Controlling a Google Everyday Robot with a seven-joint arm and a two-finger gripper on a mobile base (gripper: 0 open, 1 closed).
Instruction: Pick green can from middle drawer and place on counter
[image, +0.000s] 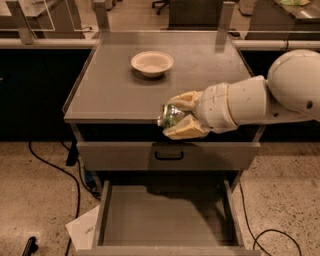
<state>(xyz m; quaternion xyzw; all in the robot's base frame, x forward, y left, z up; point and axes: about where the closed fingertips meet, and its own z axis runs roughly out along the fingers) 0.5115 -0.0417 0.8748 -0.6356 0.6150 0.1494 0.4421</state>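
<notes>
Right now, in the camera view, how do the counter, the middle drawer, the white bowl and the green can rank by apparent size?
1. counter
2. middle drawer, closed
3. white bowl
4. green can, smallest although nearer the camera, held by the gripper at the counter's front edge

— Where's your gripper (174, 118)?
— At the counter's (125, 90) front edge. My arm (250, 102) reaches in from the view's right, with my two fingers (184, 132) clamped on the green can (169, 115), one above and one below.

Gripper (171, 119) holding green can (168, 115) at counter (112, 95) front edge; bowl (152, 63) behind.
</notes>
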